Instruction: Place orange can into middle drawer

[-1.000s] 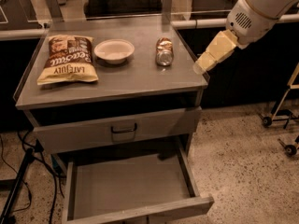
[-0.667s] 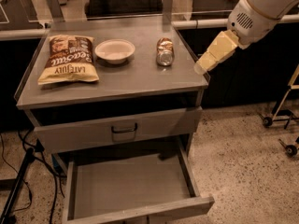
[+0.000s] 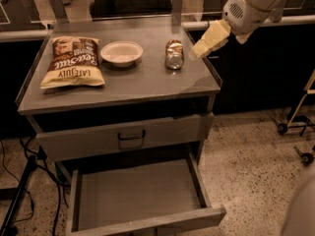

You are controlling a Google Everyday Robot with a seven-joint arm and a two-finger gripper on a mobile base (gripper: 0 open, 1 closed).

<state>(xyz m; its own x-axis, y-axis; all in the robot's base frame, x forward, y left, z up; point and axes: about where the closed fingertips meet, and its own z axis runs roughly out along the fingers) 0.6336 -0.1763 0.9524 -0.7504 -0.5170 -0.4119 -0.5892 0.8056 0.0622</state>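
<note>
Gripper (image 3: 197, 50) angled down-left | just right of orange can (image 3: 173, 54) | arm (image 3: 256, 4) from upper right

A: How many views are there?

B: One; it looks from high up on the drawer-front side of the bench (image 3: 147, 85), tilted down and forward; the bench top fills the upper left and centre of the frame; the open middle drawer (image 3: 138, 195) takes the bottom centre, cut by the lower edge.

A: How near is it?

B: Middling; the whole bench top fits, with speckled floor (image 3: 246, 151) down the right side; a pale blurred shape (image 3: 301, 210) in the lower right corner sits very close to the lens; I cannot tell what it is.

A: And the tool?

B: The tool (image 3: 199, 48) hangs in the upper right of the frame, just right of the orange can (image 3: 173, 54).
</note>
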